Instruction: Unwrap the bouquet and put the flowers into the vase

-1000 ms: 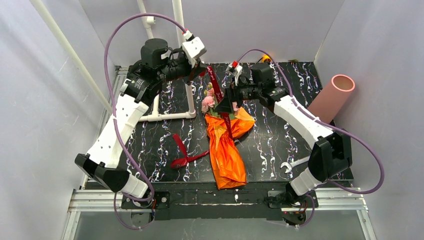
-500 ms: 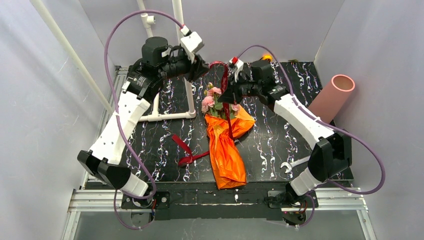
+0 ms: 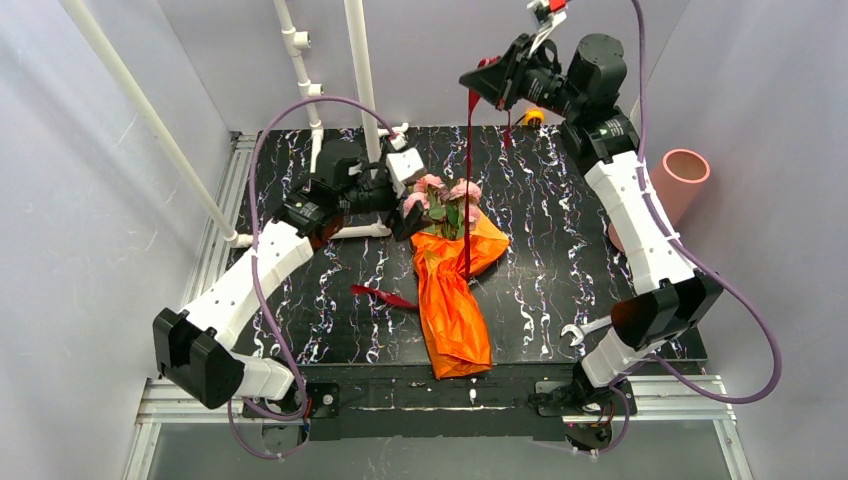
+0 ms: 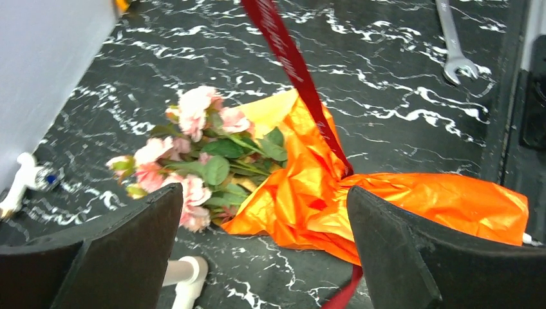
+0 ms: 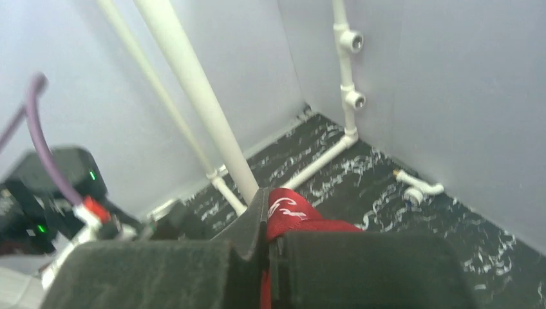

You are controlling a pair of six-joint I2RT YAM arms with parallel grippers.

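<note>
bouquet [image 3: 452, 290] is laid far-to-near, flowers [image 3: 440, 195] just beside the spread left end effector [image 3: 403, 215]. ribbon [image 3: 467, 180] is pinched overhead by the right end effector [image 3: 478, 80].

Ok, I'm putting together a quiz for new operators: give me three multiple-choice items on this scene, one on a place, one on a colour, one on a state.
1. Where is the vase?
A) at the table's right edge
B) between the arm bases
C) on the wrap

2. What colour is the wrap?
A) blue
B) orange
C) white

3. The right end effector is:
A) open over the vase
B) shut on nothing
C) shut on the ribbon

Answers: 1 A, it sits at the far right, well off the wrap. 2 B, shiny orange around the flowers. 3 C, the ribbon hangs from its closed fingers down to the wrap.
</note>
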